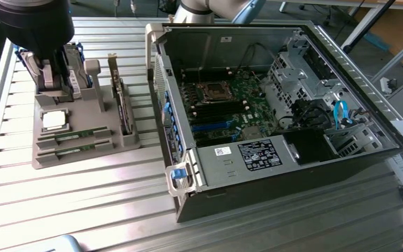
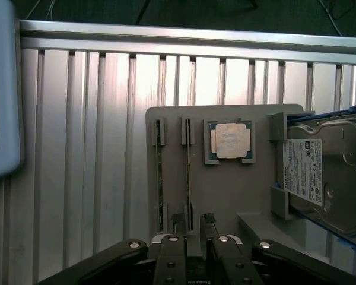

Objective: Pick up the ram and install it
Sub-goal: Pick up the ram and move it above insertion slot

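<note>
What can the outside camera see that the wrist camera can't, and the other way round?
Exterior view adds: the open computer case, its motherboard and a blue cable.
Wrist view adds: the open gripper, its tips by the end of one ram stick, and the label on the hard drive.
Both: the grey tray, that ram stick and its twin, the processor and the hard drive.

On a ribbed table [image 2: 95, 148] a grey holder [image 2: 225, 196] carries a ram [image 2: 188, 172] on edge, a second ram [image 2: 159, 172] parallel just beside it, a processor [image 2: 230, 141] on the first ram's other side and a hard drive [image 2: 332, 178] beyond, with the gripper [image 2: 193, 224] hanging, fingers spread, over that first ram's end.
</note>
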Robot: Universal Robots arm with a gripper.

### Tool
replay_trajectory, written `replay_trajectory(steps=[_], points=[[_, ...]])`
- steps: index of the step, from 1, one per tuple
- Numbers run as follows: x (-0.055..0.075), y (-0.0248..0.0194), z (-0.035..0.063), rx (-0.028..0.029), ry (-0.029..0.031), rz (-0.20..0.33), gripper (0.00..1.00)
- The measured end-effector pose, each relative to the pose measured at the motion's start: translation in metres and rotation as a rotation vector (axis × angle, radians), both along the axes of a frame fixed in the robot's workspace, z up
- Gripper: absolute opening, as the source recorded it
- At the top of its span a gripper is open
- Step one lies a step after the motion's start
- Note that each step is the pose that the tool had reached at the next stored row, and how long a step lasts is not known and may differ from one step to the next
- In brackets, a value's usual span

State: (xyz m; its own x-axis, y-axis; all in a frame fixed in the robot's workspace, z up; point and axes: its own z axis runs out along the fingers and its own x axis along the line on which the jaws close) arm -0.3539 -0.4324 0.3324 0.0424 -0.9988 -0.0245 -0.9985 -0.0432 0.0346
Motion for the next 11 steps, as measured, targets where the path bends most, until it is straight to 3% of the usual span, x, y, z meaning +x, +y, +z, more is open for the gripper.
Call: replay_trajectory(steps=[8,11], points=[[0.0,-0.0149,0.0,0.0,0.0,0.0,0.24],[0.0,-0.0158,0.0,0.0,0.0001,0.0,0.24]])
